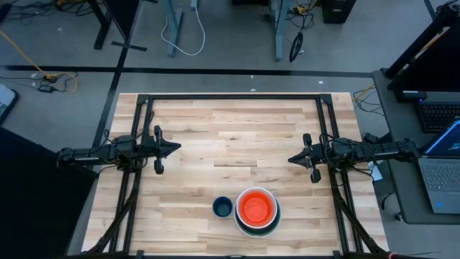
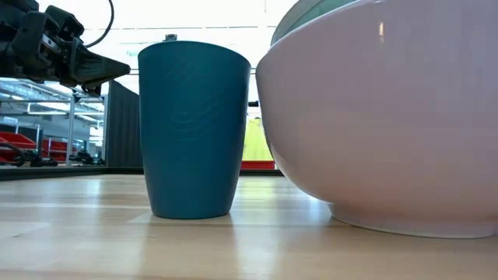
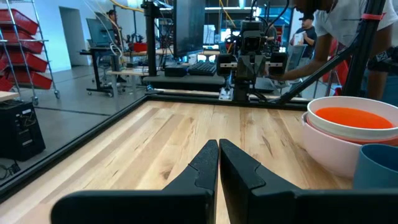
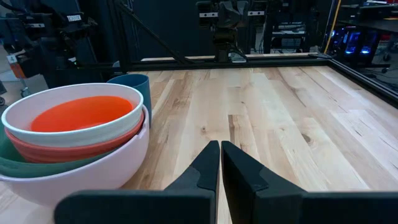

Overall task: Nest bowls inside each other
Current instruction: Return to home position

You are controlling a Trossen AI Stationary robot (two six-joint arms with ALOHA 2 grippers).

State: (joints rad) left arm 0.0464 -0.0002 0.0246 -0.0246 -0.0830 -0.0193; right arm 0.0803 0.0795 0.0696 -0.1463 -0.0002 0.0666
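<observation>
Near the table's front edge stands a stack of nested bowls (image 1: pixel 256 211): a large white one (image 4: pixel 93 168) outermost, then green (image 4: pixel 12 163), red (image 4: pixel 56 152), a small white one (image 4: pixel 74 134) and orange (image 4: pixel 81 113) innermost. A dark blue cup-like bowl (image 1: pixel 222 208) stands upright on its base just left of the stack, apart from it. My left gripper (image 1: pixel 176 148) waits shut at the table's left side. My right gripper (image 1: pixel 291 159) waits shut at the right side. Both hang above the wood, far from the bowls.
A black frame (image 1: pixel 233 97) runs around the wooden table top (image 1: pixel 237 137). A laptop (image 1: pixel 442 169) sits on a side desk to the right. People stand beyond the table's right side in the left wrist view (image 3: pixel 336 25).
</observation>
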